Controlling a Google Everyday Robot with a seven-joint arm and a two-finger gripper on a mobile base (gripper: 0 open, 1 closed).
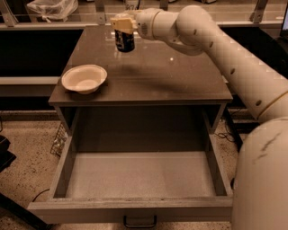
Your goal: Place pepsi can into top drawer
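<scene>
The pepsi can point(124, 41) is dark blue and hangs upright in my gripper point(122, 24), which is shut on its top. The can is a little above the back of the cabinet top point(171, 81), left of centre. The arm reaches in from the right. The top drawer point(141, 177) is pulled wide open below the cabinet top. Its pale grey floor is bare, and its small dark handle point(140, 222) shows on the front panel at the bottom edge.
A white bowl point(84, 78) sits on the left front of the cabinet top. A railing and a plastic bag point(51, 8) are behind the cabinet. My white upper arm fills the right side, beside the drawer.
</scene>
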